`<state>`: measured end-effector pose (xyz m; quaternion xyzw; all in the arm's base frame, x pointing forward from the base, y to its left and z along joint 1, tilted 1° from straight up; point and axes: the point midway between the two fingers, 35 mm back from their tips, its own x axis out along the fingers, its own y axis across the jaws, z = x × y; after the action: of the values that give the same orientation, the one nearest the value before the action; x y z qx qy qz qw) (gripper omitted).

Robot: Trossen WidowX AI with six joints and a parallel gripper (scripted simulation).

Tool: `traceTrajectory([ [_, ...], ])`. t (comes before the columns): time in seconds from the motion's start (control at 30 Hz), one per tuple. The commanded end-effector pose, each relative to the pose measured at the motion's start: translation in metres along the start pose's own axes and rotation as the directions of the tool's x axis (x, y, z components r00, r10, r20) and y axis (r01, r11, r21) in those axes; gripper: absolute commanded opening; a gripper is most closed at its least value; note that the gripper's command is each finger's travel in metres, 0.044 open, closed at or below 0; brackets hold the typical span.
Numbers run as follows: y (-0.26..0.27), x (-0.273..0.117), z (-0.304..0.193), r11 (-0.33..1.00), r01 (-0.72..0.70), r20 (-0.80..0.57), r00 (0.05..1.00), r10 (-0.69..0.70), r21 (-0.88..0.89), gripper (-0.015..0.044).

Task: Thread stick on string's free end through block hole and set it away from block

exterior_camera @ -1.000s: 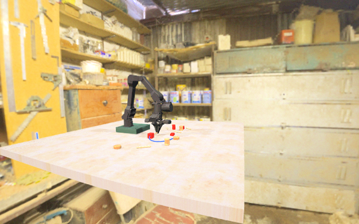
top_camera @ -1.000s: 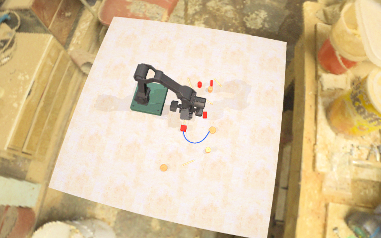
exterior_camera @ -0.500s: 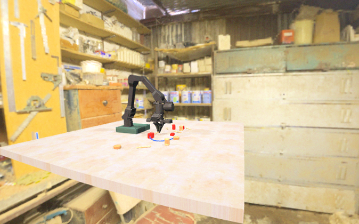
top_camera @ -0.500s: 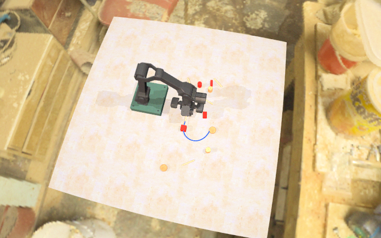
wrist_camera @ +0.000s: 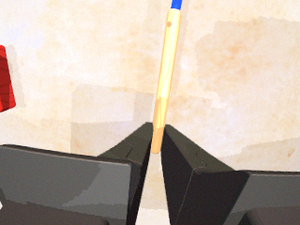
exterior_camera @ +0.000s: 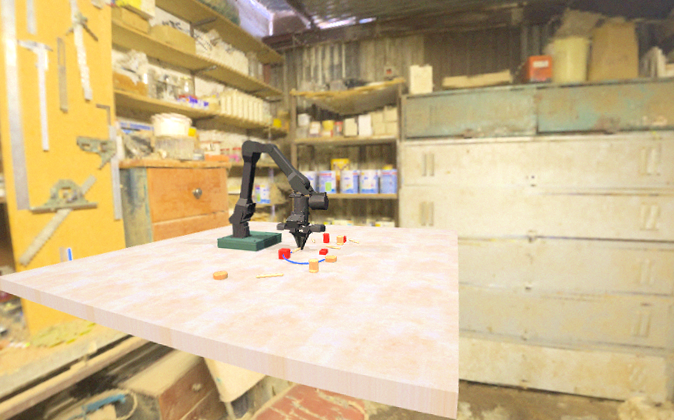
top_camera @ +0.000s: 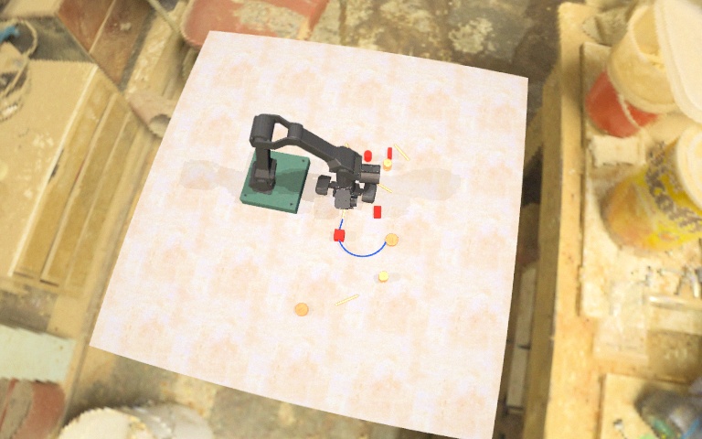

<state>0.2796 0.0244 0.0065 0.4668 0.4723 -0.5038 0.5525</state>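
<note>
My gripper [exterior_camera: 301, 247] [wrist_camera: 157, 129] is shut on the near end of the wooden stick [top_camera: 343, 213] [wrist_camera: 167, 61], just above the table. The blue string [top_camera: 363, 256] [exterior_camera: 301, 263] [wrist_camera: 176, 4] leaves the stick's far end. The red block [top_camera: 338, 235] [exterior_camera: 284, 254] stands on the table, outside the wrist view. String shows on both sides of it: a short piece toward the stick and a long curve to the round wooden button [top_camera: 391, 240] [exterior_camera: 331, 259]. The stick is fully clear of the block on the arm's side. The hole itself is not visible. The arm hides the fingertips in the top view.
A flat red piece [top_camera: 377, 211] [exterior_camera: 323, 251] [wrist_camera: 6, 80] lies beside the gripper. A loose stick [top_camera: 384, 187] lies near the arm. A loose stick [top_camera: 346, 300], a wooden cylinder [top_camera: 383, 276] and a wooden disc [top_camera: 301, 309] lie beyond the block. Several small objects lie behind the arm.
</note>
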Motion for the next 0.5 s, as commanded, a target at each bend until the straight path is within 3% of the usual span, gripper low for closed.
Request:
traceTrajectory([
  [0.0, -0.001, 0.005, -0.003, 1.000, 0.002, 0.004, 1.000, -0.002, 0.004, 0.0000],
  [0.03, -0.001, 0.005, -0.003, 1.000, 0.002, 0.004, 1.000, -0.002, 0.004, 0.0000],
  [0.3, 0.001, -0.008, 0.000, 1.000, 0.001, 0.000, 1.000, -0.001, 0.000, 0.0210],
  [0.47, 0.000, -0.075, 0.007, 1.000, 0.002, 0.000, 1.000, -0.002, 0.001, 0.0210],
])
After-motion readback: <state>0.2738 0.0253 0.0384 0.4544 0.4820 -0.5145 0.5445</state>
